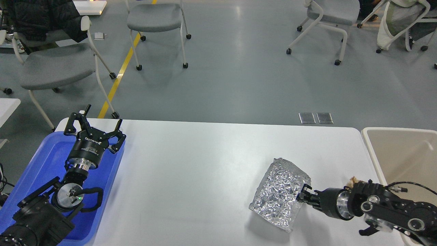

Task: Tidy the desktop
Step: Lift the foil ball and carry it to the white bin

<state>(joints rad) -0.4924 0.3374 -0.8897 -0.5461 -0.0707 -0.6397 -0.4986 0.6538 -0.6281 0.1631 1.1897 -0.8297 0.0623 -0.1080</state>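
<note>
A crumpled sheet of silver foil [278,194] stands tilted on the white desktop [191,171] at the right front, its right edge raised. My right gripper [303,195] comes in from the right and is shut on that right edge. My left gripper [94,131] is open and empty, held above the far end of the blue tray [37,164] at the left.
A beige rectangular bin [403,153] stands just past the desktop's right edge, beside my right arm. Grey chairs [58,65] stand on the floor beyond the table's far edge.
</note>
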